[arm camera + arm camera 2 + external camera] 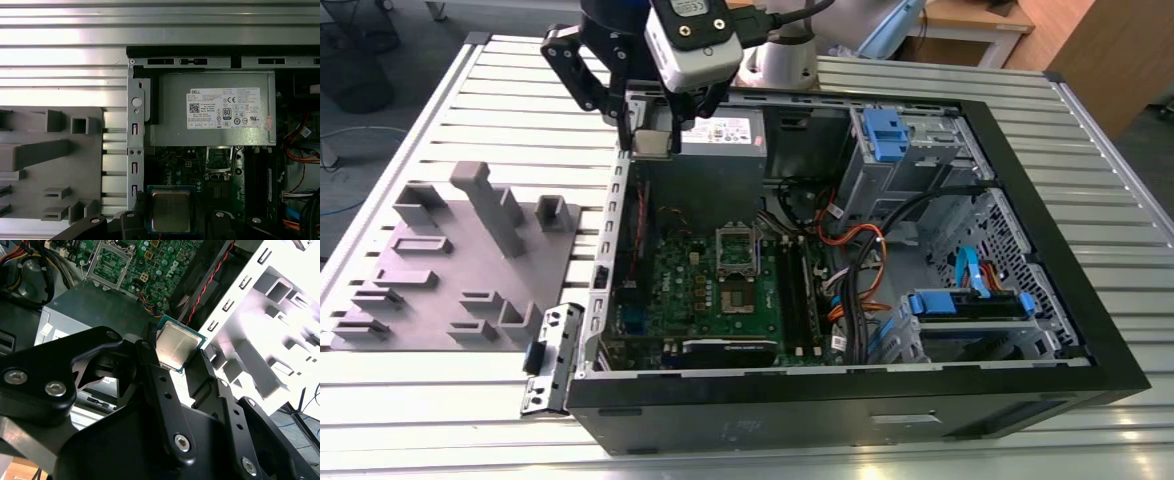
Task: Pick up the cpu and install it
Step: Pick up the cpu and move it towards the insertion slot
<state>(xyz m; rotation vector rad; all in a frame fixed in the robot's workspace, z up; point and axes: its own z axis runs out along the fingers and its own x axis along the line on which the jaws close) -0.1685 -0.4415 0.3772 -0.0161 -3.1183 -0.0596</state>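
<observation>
Slatted table (pixel 480 90) carries an open computer case (pixel 854 405), with a grey tray (pixel 440 270) at the exterior view's left. The gripper (pixel 177 349) hangs above the power supply (pixel 170 115) at the case's far corner. It is clamped on the cpu (pixel 175 342), which sits well apart from the motherboard socket (pixel 736 252).

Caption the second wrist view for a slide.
End effector gripping the cpu by two opposite edges, with the green motherboard and its socket behind.
</observation>
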